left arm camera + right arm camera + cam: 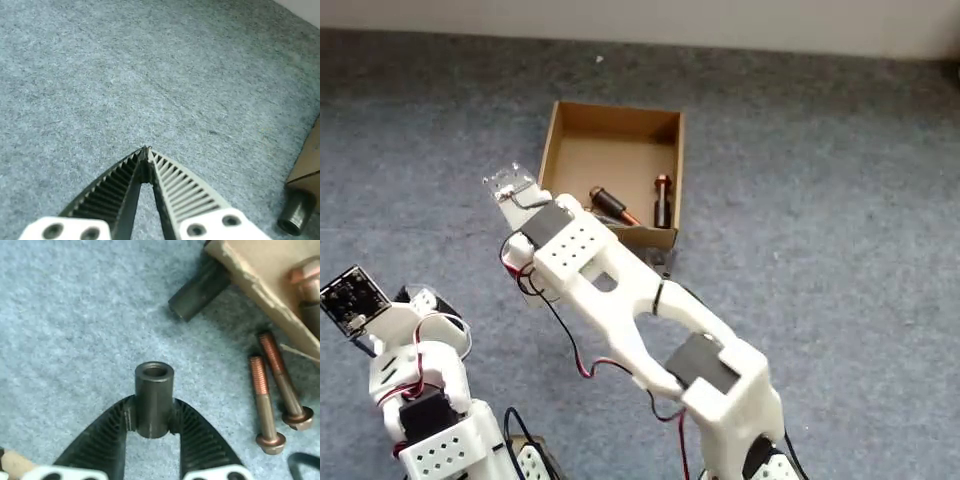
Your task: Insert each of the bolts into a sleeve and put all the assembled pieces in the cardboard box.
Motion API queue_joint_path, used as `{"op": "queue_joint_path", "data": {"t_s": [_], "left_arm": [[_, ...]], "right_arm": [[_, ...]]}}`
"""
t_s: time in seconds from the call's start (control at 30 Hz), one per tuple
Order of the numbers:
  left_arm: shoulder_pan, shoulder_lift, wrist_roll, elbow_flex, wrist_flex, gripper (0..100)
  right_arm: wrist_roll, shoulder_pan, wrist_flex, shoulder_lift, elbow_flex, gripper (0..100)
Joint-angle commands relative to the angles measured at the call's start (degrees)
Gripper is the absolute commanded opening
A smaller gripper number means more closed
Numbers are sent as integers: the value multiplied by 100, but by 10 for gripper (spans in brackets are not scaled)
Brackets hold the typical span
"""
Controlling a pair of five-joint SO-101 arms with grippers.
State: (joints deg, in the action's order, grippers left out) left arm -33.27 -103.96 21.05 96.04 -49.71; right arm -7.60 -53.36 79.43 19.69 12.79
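Where the grey-blue carpet (840,150) ran under everything, its pile was short, fibrous and flecked.

Right arm (650,300): white plastic, boxy links, a perforated plate, red and black wires. It lay stretched toward the cardboard box (615,150). Left arm (430,400): same make, well back from the box.

Cardboard box: brown, square, open-topped, low walls. It sat just ahead of the right pincer (154,408) and a little to one side. It held three assembled pieces, each a dark sleeve with a copper-coloured bolt in it: a slanted piece (611,205), another partly under it, and a straight piece (663,200) along the wall.

Right pincer: black ribbed fingers clamped on the held sleeve (154,395), a dark matt cylinder, upright between the tips, open bore showing at its upper end. Contact with the carpet could not be told.

Left pincer (146,152): ribbed, wedge-shaped fingers closed tip to tip, nothing between them, over bare carpet.

Spare sleeve (199,287): same dark cylinder, on its side on the carpet ahead of the right pincer, one end at the box's corner.

Nearer bolt (263,405) and farther bolt (282,382): copper-coloured, threaded shanks, flanged heads. They lay close together on the carpet just beside the right pincer, on its box side.
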Motion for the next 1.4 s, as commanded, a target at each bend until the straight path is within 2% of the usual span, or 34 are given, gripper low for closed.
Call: {"op": "queue_joint_path", "data": {"t_s": [0.0, 0.27, 0.4, 0.57, 0.77, 0.83, 0.97, 1.03, 1.2, 1.37], "left_arm": [[92, -22, 53, 110, 114, 7], [92, -22, 53, 110, 114, 7], [92, -22, 53, 110, 114, 7], [84, -22, 53, 110, 141, 7], [48, -31, 35, 110, 290, 9], [66, -31, -334, 84, 404, 10], [119, -40, -1749, 57, 853, 10], [382, -40, -2215, 57, 1046, 7], [1218, -31, -2778, -171, 1002, 7], [1912, -13, -3051, -1156, 352, 7]], "right_arm": [[18, 4, -145, -1174, -295, 5], [35, -409, -92, -3327, -1631, 5], [44, -382, -136, -4655, -2545, 5], [325, 22, -136, -6000, -3582, 5], [360, 848, -145, -7459, -4655, 5], [360, 1095, -277, -7925, -5068, 5], [360, 1815, -927, -8910, -6044, 5], [360, 2176, -1349, -9349, -6580, 5], [360, 2624, -2097, -10062, -7829, 5], [325, 3301, -2791, -10360, -8479, 5]]}}
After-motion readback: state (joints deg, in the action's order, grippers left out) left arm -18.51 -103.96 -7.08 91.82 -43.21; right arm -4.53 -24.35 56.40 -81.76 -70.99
